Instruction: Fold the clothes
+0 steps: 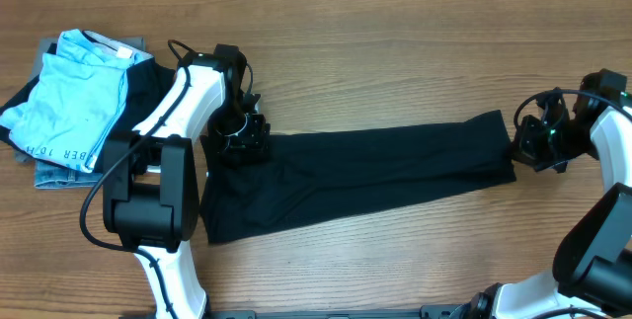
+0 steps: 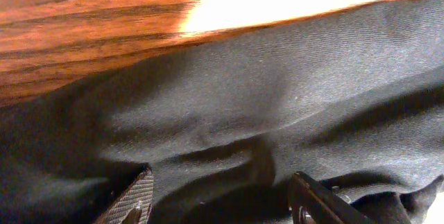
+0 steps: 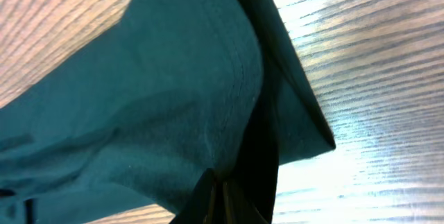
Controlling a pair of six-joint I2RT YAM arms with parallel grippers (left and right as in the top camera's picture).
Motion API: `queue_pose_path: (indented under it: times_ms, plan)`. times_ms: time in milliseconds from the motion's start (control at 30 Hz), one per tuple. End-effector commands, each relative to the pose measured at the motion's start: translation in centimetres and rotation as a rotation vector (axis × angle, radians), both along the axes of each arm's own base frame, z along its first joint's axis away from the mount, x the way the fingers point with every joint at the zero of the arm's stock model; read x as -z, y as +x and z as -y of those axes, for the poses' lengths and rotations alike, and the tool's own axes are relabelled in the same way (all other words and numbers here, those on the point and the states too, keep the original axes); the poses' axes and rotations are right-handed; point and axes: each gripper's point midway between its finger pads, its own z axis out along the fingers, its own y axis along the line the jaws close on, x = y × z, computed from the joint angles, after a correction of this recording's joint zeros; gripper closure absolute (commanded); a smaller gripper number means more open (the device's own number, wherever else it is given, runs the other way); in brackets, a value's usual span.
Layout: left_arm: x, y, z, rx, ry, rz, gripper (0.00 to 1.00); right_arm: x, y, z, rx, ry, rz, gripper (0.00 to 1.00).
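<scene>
The clothes (image 1: 375, 166), a plain black T-shirt, lie as a long folded strip across the middle of the wooden table. My left gripper (image 1: 240, 143) is down on the strip's left end. In the left wrist view that gripper (image 2: 222, 207) is open, its fingers (image 2: 135, 202) well apart with a raised wrinkle of the black fabric (image 2: 277, 92) between them. My right gripper (image 1: 521, 146) is at the strip's right end. The right wrist view shows this gripper (image 3: 225, 200) shut on a fold of the shirt (image 3: 139, 113), close to its corner.
A pile of folded garments sits at the back left: a light blue one with dark lettering (image 1: 74, 92) on top, a grey-blue denim-like piece (image 1: 54, 173) under it. Bare wooden table (image 1: 395, 62) stretches behind and in front of the strip.
</scene>
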Motion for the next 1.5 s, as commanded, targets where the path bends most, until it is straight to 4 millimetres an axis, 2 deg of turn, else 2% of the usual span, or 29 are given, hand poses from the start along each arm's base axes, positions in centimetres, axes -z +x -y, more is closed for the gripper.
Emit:
queue_pose_path:
  times_ms: [0,300,400,433,467,500,533,633,767,867,933,1033,1133,1367,1467]
  plan:
    - [-0.1,-0.3,-0.6,-0.013,0.034,-0.003,0.34,1.8,-0.9,0.0,-0.013,-0.027,-0.027,0.96]
    - [-0.1,-0.4,-1.0,-0.008,0.058,-0.007,0.40,5.1,-2.8,0.4,0.059,-0.075,-0.086,0.96]
    - [-0.1,-0.3,-1.1,-0.016,0.057,-0.006,0.45,5.6,-3.1,0.9,0.096,-0.103,-0.109,0.93]
    - [-0.1,-0.2,-1.3,-0.025,0.058,-0.005,0.49,5.6,-3.3,1.2,0.113,-0.117,-0.121,0.73]
    - [-0.3,0.0,-1.5,-0.036,0.058,0.000,0.53,5.6,-3.4,1.4,0.128,-0.129,-0.129,0.62]
    - [-0.6,0.3,-1.7,-0.049,0.058,0.005,0.59,5.6,-3.4,1.5,0.141,-0.136,-0.134,0.56]
    - [-1.0,0.6,-2.0,-0.058,0.056,0.010,0.62,5.5,-3.3,1.6,0.147,-0.140,-0.132,0.56]
    - [-4.2,2.4,-2.8,-0.106,0.034,0.048,0.63,4.5,-2.5,2.1,0.152,-0.152,-0.120,0.46]
    - [-9.2,4.8,-3.4,-0.129,0.016,0.176,0.60,2.1,-1.4,4.0,0.217,-0.222,-0.125,0.36]
    - [-11.5,5.1,-3.3,-0.131,0.007,0.241,0.52,0.0,-0.3,4.0,0.221,-0.210,-0.105,0.34]
    - [-12.4,4.5,-2.8,-0.142,-0.009,0.239,0.47,-1.4,0.3,2.9,0.210,-0.151,-0.088,0.30]
    - [-12.2,3.7,-1.5,-0.115,-0.057,0.201,0.46,-2.1,0.9,0.2,0.189,-0.007,-0.062,0.26]
    - [-11.4,2.8,-0.2,-0.026,-0.076,0.173,0.45,-2.6,1.3,-1.4,0.172,0.068,-0.044,0.00]
    - [-8.9,0.4,2.2,0.270,-0.091,0.134,0.43,-2.6,1.3,-1.6,0.166,0.069,-0.047,0.00]
    - [-7.5,-0.4,2.3,0.326,-0.060,0.115,0.41,-2.6,1.7,-1.4,0.165,0.063,-0.031,0.00]
